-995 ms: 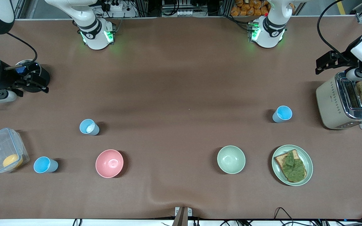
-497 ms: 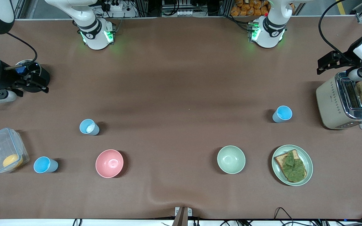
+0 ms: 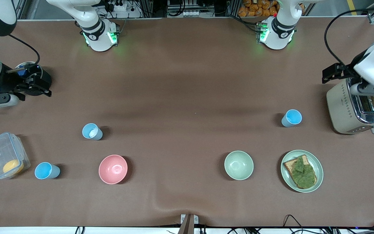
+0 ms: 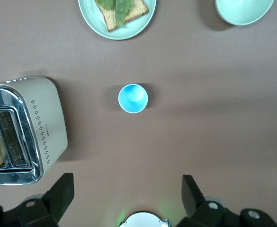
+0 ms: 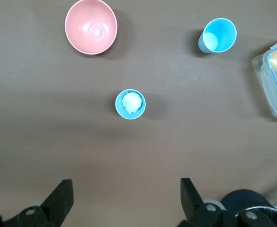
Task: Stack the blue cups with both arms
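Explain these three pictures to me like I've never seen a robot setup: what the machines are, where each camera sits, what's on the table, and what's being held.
Two white robot arms stand at a brown table. The wide picture looks down from across the table; the other two come from cameras on each arm's wrist.

The left hand hangs open beside the toaster; its camera looks down on one blue cup. The right hand hangs open at the other end, above a cup with something white inside. A third cup stands by a clear box.

Also there: a pink bowl, a pale green bowl and a plate with toast.

Nothing is held, and no cups are stacked.
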{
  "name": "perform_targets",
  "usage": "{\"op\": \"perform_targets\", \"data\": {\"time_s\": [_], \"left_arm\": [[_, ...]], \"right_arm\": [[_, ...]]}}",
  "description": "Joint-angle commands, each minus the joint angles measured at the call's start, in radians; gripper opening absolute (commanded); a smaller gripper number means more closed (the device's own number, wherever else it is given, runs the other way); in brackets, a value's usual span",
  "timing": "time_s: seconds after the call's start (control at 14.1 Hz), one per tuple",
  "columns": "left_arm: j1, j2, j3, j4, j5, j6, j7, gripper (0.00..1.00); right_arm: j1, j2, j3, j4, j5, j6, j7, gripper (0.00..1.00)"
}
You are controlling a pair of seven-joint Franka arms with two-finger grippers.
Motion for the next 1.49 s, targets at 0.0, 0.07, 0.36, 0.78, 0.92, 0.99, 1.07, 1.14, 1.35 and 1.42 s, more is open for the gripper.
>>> {"op": "perform_targets", "data": {"time_s": [0.0,0.07,0.36,0.78,0.92,0.99,1.07,1.14,1.35,1.42], "left_arm": [[0.016,0.055,0.004,-0.02,0.019,0.012,-0.006,1.0],[0.016,0.055,0.004,-0.068,0.019,0.05,-0.006,1.0],[0.027,0.049,0.005,-0.239,0.021,0.231,-0.006,1.0],[0.082,0.055,0.005,-0.503,0.051,0.59,-0.006,1.0],[0.085,0.081,0.005,-0.548,0.051,0.685,-0.006,1.0],[0.083,0.107,0.007,-0.554,0.051,0.705,-0.006,1.0],[0.085,0.127,0.005,-0.554,0.053,0.711,-0.006,1.0],[0.083,0.144,0.007,-0.554,0.054,0.721,-0.006,1.0],[0.085,0.208,0.007,-0.556,0.056,0.766,-0.008,1.0],[0.093,0.234,0.008,-0.556,0.056,0.789,-0.006,1.0]], "right_arm": [[0.035,0.083,0.004,0.009,0.002,0.012,-0.008,1.0],[0.061,0.11,0.004,0.003,0.002,0.012,-0.008,1.0],[0.111,0.247,0.003,-0.035,-0.004,0.161,-0.001,1.0],[0.117,0.361,0.001,-0.18,-0.032,0.444,0.049,1.0],[0.158,0.359,0.0,-0.239,-0.039,0.473,0.141,1.0],[0.181,0.368,-0.002,-0.245,-0.091,0.502,0.182,1.0],[0.186,0.394,-0.002,-0.245,-0.154,0.538,0.218,1.0],[0.187,0.407,0.0,-0.245,-0.188,0.565,0.254,1.0],[0.189,0.436,-0.002,-0.245,-0.216,0.579,0.275,0.76],[0.187,0.454,-0.002,-0.245,-0.225,0.578,0.276,0.47]]}}
